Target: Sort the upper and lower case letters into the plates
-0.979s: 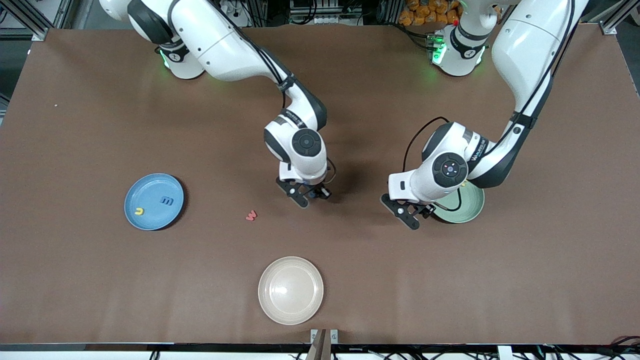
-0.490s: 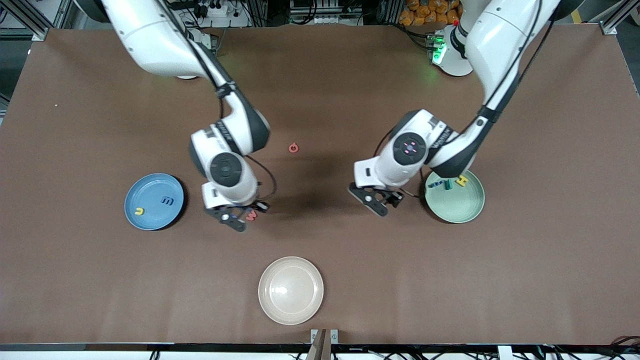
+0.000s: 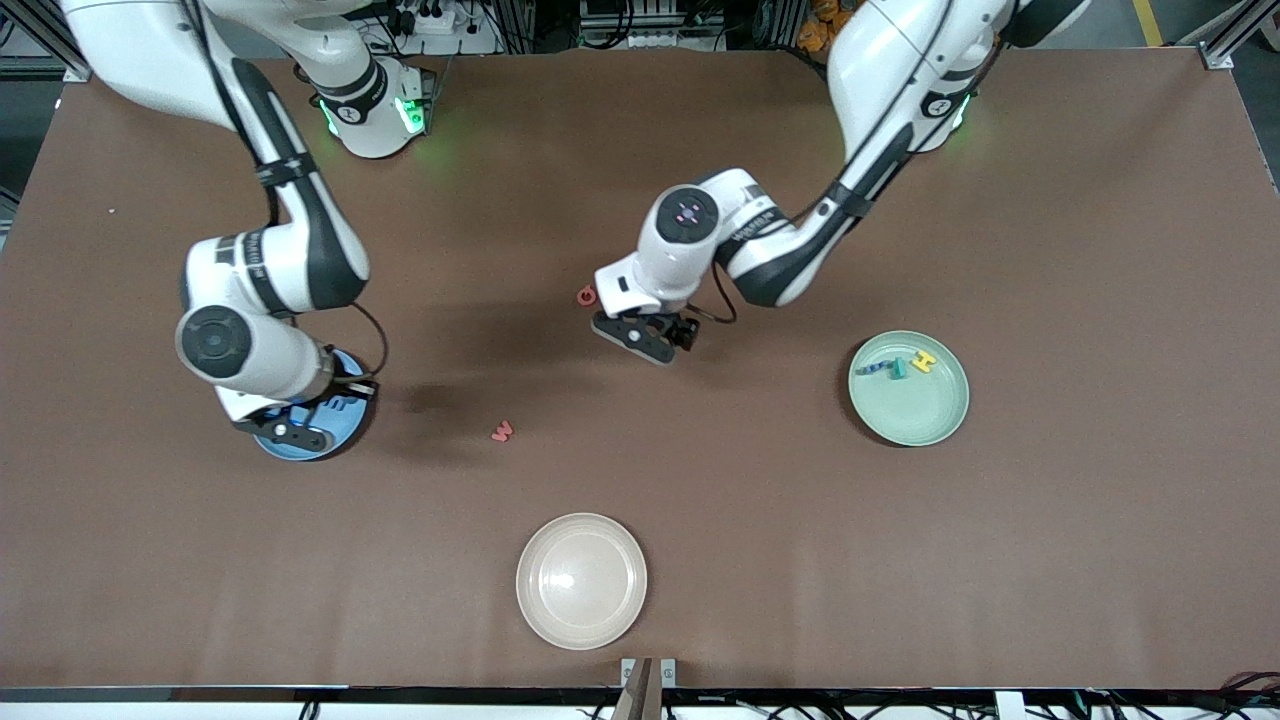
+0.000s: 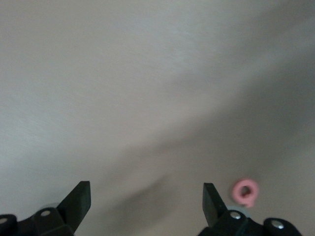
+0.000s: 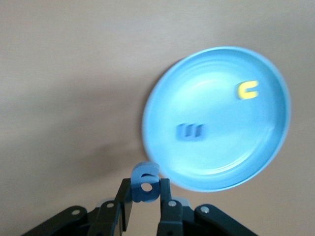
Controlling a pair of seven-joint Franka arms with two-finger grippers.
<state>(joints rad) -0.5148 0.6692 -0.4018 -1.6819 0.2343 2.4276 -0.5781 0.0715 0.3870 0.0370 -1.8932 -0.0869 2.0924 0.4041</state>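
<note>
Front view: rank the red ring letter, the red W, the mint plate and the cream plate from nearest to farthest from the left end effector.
1. Red ring letter, right beside the left end effector.
2. Red W, nearer the camera, toward the right arm's end.
3. Mint plate and cream plate: too close to call.

A robotics lab: aluminium framing [image 3: 60,45] and cables [image 3: 640,25] edge the table [image 3: 1050,560].
</note>
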